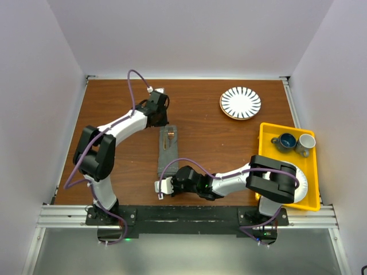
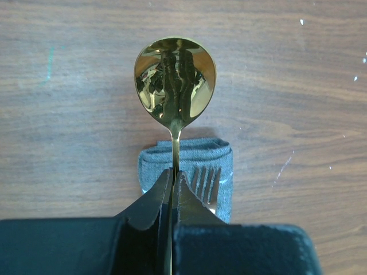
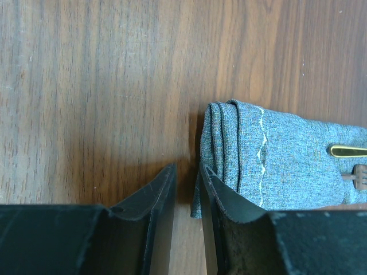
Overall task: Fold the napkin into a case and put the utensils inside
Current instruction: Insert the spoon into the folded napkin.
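Supporting surface [image 1: 218, 143]: we saw brown wood grain under everything, with white walls around it.
Tray [image 1: 265, 140]: yellow, set along the right edge of the surface.
Plate [image 1: 240, 102]: white with dark radial stripes, at the far right, apart from the tray and well apart from the case.
Case [image 1: 167, 153]: dark grey fabric folded into a narrow strip, lying flat mid-surface and running far to near between the two claws. We saw layered folds at its near end.
Left claw [image 2: 174, 177]: at the case's far end, pressed together on the spoon's thin handle.
Right claw [image 3: 188, 172]: at the case's near end, its fingers a little spread. A fabric corner sat in the gap against one finger, with bare wood showing beside it.
Cups [image 1: 285, 141]: one dark blue, one pale, side by side in the tray's far end.
Spoon [image 2: 175, 77]: gold. We saw its bowl out past the case's far end over bare wood, the handle running back over the fabric.
Fork [image 2: 205, 180]: its tines lay on the case just beside the spoon's handle.
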Motion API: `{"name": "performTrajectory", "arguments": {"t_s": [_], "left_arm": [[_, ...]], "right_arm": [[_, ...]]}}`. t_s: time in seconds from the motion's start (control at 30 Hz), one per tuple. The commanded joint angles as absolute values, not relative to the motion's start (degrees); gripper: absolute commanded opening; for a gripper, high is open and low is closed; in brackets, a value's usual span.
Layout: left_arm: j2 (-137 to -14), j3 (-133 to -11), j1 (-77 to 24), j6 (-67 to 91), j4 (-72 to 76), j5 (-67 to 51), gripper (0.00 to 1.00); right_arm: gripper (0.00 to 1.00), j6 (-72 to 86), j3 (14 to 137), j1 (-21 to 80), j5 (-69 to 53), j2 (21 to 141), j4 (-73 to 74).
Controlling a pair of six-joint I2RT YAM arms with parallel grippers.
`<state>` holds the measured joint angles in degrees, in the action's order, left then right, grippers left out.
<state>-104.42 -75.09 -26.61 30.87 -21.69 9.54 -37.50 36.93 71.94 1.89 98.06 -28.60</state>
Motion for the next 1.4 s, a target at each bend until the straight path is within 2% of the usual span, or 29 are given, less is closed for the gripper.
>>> {"name": "performTrajectory", "arguments": {"t_s": [0.0,0.33,1.37], "left_arm": [[-102.4,-73.3,-27.2,33.2,-22.3,7.8,0.0],[-98.7,-69.2,-28.5,33.5,-24.5,7.3,0.0],[-97.6,-64.1,-31.2,36.8,-26.8,5.4,0.0]], "right_arm": [[0.28,-37.3,36.0,71.8,1.6,96.8,-29.1],[0.28,-37.3,36.5,71.8,1.8,97.4,-29.1],[0.28,-36.8,37.1,71.9,2.6,97.9,-29.1]]}}
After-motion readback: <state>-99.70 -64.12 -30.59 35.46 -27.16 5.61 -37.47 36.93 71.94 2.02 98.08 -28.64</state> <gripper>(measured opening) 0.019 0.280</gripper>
